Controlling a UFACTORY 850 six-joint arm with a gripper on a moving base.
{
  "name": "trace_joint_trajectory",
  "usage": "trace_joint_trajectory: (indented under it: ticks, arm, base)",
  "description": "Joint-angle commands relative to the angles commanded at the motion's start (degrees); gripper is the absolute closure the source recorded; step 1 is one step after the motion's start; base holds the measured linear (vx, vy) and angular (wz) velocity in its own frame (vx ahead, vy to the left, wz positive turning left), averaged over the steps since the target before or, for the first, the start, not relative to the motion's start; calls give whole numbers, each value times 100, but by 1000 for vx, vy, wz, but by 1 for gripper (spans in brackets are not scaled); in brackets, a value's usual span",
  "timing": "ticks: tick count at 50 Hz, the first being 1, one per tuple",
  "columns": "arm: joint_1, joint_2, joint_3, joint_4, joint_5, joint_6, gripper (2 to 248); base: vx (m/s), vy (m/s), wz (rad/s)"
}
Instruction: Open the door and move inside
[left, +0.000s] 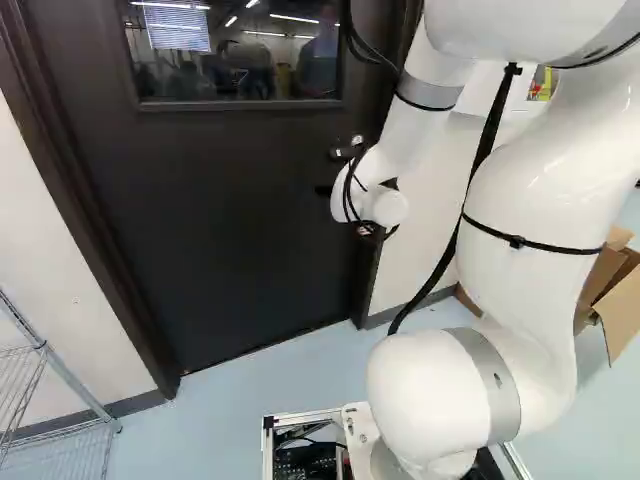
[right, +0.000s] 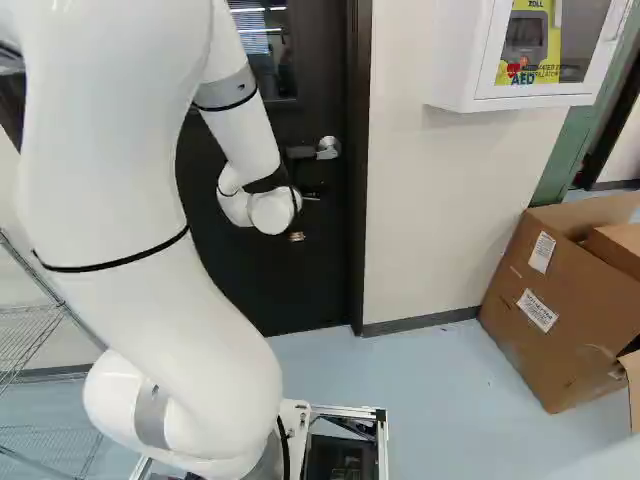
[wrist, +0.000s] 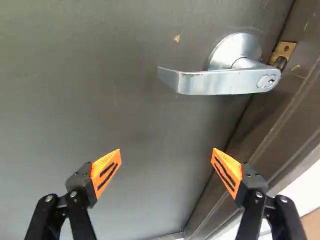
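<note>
So the lever handle (wrist: 220, 82) sits by the latch edge of the door (wrist: 125, 110), free end pointing away from the frame (wrist: 272, 127). Long axis runs roughly parallel to the line between the spread fingers. It's ahead of the gripper (wrist: 167, 149), offset frameward, not touching; I'd shift that way first.

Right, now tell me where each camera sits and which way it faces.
Left base view: on the base, behind and left of the arm, facing ahead and slightly down at the door; the arm fills its right.
Right base view: behind and right of the arm, facing the same way; the arm fills its left, cardboard box at right.
Wrist view: on the wrist, looking along the open gripper towards the lever handle; both fingers show.
Shared: both base views show door and wire rack.
</note>
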Motion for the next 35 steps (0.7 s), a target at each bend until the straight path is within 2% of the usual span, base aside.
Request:
trace_joint_trajectory:
  ticks: [19, 35]
  arm:
    - [-86, -321, -362, -41, 213, 0, 3]
    - [-162, -616, -703, -385, 342, 0, 3]
  base:
    - [0, 0, 0]
    - [0, 0, 0]
